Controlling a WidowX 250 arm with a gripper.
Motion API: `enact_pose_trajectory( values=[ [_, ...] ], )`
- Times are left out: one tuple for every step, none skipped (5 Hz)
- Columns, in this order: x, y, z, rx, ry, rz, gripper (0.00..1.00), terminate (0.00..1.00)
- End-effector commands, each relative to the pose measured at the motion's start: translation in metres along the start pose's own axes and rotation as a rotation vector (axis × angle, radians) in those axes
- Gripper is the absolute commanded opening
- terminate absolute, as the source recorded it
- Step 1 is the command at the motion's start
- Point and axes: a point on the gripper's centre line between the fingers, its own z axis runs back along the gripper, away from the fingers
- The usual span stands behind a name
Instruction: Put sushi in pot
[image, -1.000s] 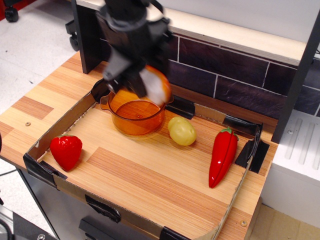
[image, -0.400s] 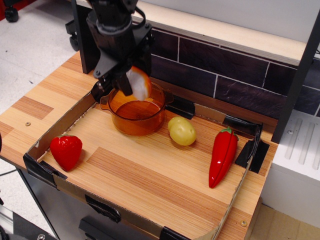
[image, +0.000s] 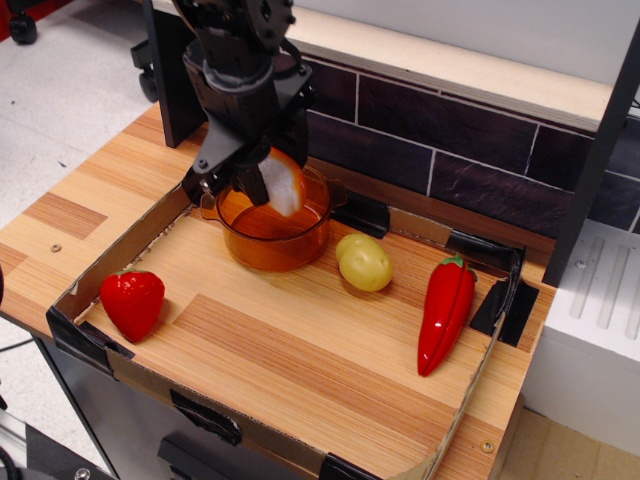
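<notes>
The amber-orange transparent pot (image: 272, 235) stands at the back left of the cardboard-walled tray. My black gripper (image: 258, 182) hangs directly over the pot's opening, shut on the sushi (image: 283, 183). The sushi's white rice side faces the camera and its orange topping shows along the back edge. The sushi is held at the level of the pot's rim, its lower end dipping into the opening.
A red strawberry toy (image: 132, 303) lies at the tray's front left. A round yellow potato-like toy (image: 364, 262) sits just right of the pot. A red chili pepper (image: 445, 310) lies at the right. The cardboard tray wall (image: 210, 395) rings the board; a dark tiled wall stands behind.
The gripper with the sushi has moved left and down, from above the pot's right rim to over its middle at rim level.
</notes>
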Motion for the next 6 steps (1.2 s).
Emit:
enact_pose_trajectory(
  values=[
    [0.009, -0.003, 0.000, 0.019, -0.011, 0.003, 1.00, 0.00],
    [0.007, -0.001, -0.003, 0.031, -0.016, -0.015, 1.00, 0.00],
    [0.006, -0.001, -0.002, 0.031, -0.019, -0.021, 1.00, 0.00],
    [0.007, -0.004, 0.011, -0.008, -0.017, -0.024, 1.00, 0.00],
    [0.005, -0.008, 0.036, -0.067, 0.005, -0.023, 1.00, 0.00],
    [-0.003, -0.007, 0.066, -0.117, 0.043, -0.048, 1.00, 0.00]
  ],
)
